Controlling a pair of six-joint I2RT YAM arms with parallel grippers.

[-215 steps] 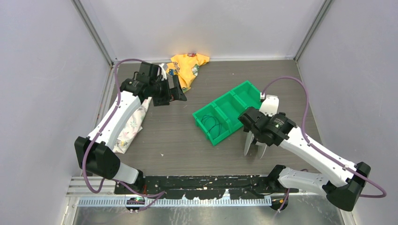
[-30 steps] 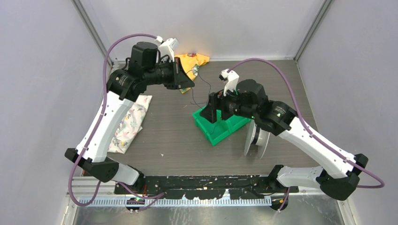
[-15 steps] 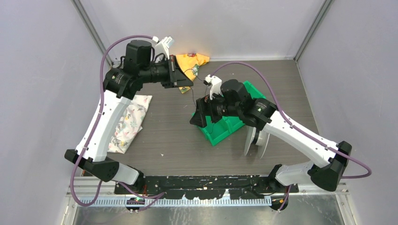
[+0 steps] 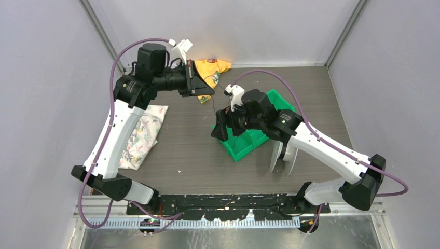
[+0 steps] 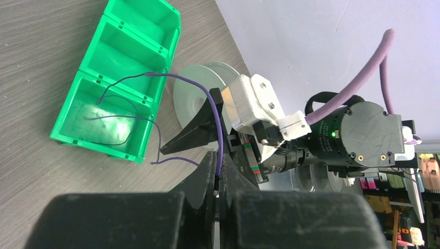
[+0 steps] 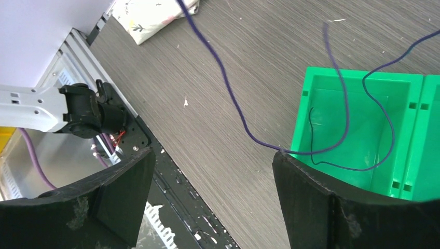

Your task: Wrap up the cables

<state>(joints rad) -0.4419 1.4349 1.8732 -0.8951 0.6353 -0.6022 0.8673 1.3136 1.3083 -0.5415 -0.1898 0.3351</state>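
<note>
Fingers [image 5: 206,179] of our left gripper [image 5: 219,166], matte black and wedge-shaped, are clamped together on the cable [image 5: 214,111]. We see it as a thin, glossy purple wire that rises from the pinch, arches over and falls in loose loops into the end compartment of the green plastic bin [image 5: 122,54], a three-part tray with smooth, shiny walls; one loose end curls out past the bin wall. Our right gripper [image 6: 212,156] hangs just beside that compartment, its broad dark fingers [image 6: 122,194] spread wide apart and holding nothing. Beside the bin a pale round spool [image 4: 284,155] stands on edge on the dark wood-grain table [image 4: 192,150]. A floral cloth [image 4: 140,136] lies crumpled by the left arm.
</note>
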